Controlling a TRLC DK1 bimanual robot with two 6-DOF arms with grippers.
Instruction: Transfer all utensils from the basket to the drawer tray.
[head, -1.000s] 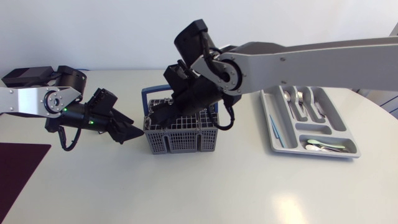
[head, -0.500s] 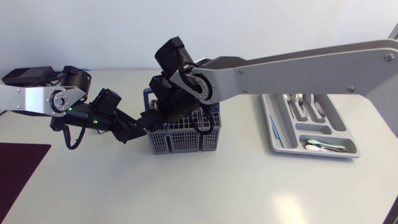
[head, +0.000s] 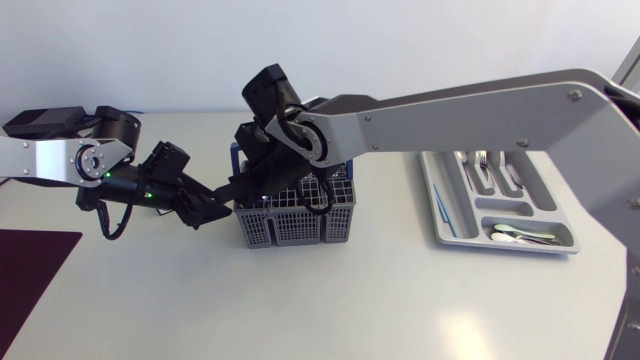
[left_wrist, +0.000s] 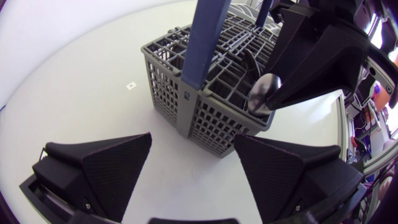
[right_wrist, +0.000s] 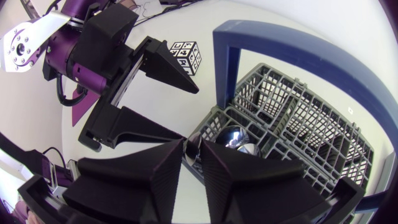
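A grey wire basket (head: 295, 222) with a blue handle (left_wrist: 205, 37) stands mid-table. My right gripper (head: 250, 188) reaches into its left end. In the right wrist view its fingers (right_wrist: 143, 180) stand almost together at the bowl of a metal spoon (right_wrist: 236, 140), which shows at the fingertips above the basket rim. My left gripper (left_wrist: 193, 168) is open and empty, just left of the basket (left_wrist: 205, 118) and apart from its wall. The grey drawer tray (head: 440, 215) lies at the right with forks (head: 485, 165) and spoons (head: 515, 235) in its compartments.
A dark red mat (head: 30, 270) lies at the table's front left corner. A thin blue utensil (head: 441, 205) lies in the tray's long left compartment. My right arm spans the table above the stretch between basket and tray.
My right gripper shifted left and lower over the basket's left end, and its fingers closed in on the spoon. My left gripper edged nearer the basket and stayed open.
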